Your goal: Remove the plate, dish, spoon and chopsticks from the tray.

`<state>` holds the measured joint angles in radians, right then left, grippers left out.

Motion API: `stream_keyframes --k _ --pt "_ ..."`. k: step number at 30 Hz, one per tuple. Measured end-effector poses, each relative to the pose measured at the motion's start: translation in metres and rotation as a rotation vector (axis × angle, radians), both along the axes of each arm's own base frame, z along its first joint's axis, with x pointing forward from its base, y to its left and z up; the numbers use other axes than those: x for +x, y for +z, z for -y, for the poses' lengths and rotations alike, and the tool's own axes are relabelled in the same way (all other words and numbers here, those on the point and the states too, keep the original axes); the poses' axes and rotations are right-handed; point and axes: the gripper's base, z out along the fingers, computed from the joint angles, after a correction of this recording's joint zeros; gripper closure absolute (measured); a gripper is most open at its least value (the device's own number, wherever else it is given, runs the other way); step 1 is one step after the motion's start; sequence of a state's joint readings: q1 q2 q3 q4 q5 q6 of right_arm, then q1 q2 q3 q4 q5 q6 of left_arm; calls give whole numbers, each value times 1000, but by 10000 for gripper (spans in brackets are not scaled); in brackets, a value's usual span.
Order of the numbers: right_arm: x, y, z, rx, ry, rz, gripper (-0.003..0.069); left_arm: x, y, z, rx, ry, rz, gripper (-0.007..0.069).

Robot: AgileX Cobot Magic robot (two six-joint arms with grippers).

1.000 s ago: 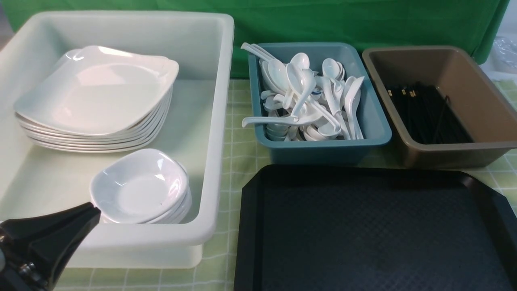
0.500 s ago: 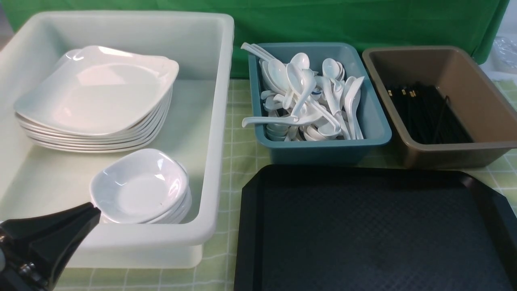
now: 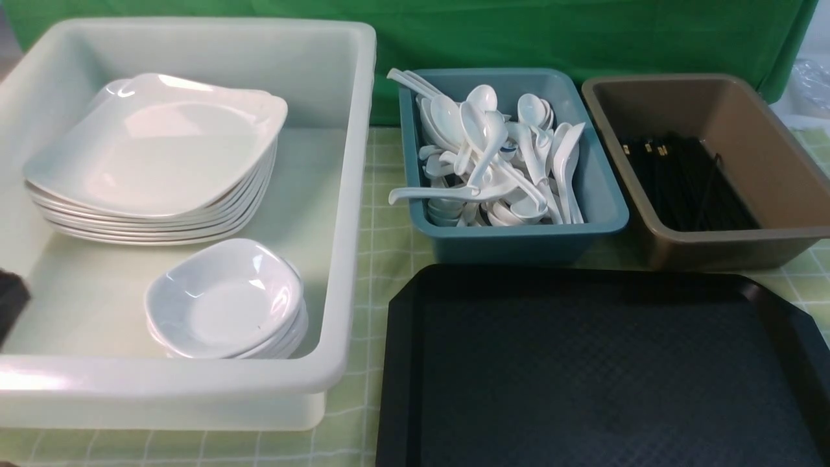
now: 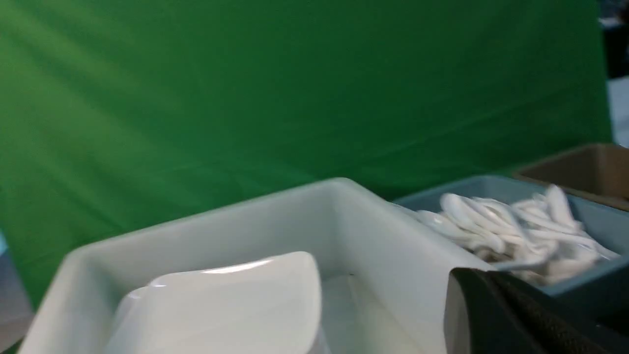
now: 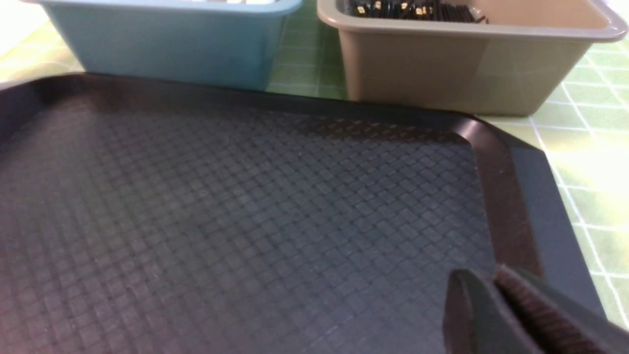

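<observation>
The black tray (image 3: 583, 363) lies bare at the front right, with nothing on it. A stack of large white plates (image 3: 155, 149) and a stack of small white dishes (image 3: 224, 301) sit in the white tub (image 3: 350, 194). White spoons (image 3: 493, 155) fill the blue bin (image 3: 519, 240). Black chopsticks (image 3: 687, 181) lie in the brown tub (image 3: 733, 250). My left gripper (image 4: 474, 275) is shut and empty, beside the white tub's near left side. My right gripper (image 5: 479, 275) hovers over the tray's (image 5: 245, 206) right part, its fingers a narrow slit apart, holding nothing.
A green checked cloth (image 3: 382, 246) covers the table and a green curtain (image 3: 519, 32) hangs behind the bins. Only a black sliver of my left arm (image 3: 10, 301) shows at the front view's left edge. The right arm is out of the front view.
My left gripper has drawn back to the left, from in front of the dish stack to the very edge of the front view. The tableware has not moved.
</observation>
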<state>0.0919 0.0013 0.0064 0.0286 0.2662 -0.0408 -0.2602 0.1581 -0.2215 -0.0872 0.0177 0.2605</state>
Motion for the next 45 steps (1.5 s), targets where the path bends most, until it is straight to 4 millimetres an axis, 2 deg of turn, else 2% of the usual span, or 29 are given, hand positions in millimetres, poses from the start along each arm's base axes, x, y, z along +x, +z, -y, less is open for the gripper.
stream_keyframes --k 3,5,8,12,45 --pt "0 0 0 0 0 1 549 -8 -24 -10 -63 147 -10 615" --pt "0 0 0 0 0 0 543 -6 -51 -13 -101 207 -73 615" --pt "0 0 0 0 0 1 535 -4 -72 -14 -123 224 -164 615" --pt "0 0 0 0 0 1 522 -4 -87 -12 -118 214 -303 615" --pt "0 0 0 0 0 3 445 -4 -87 -14 -122 253 -297 603"
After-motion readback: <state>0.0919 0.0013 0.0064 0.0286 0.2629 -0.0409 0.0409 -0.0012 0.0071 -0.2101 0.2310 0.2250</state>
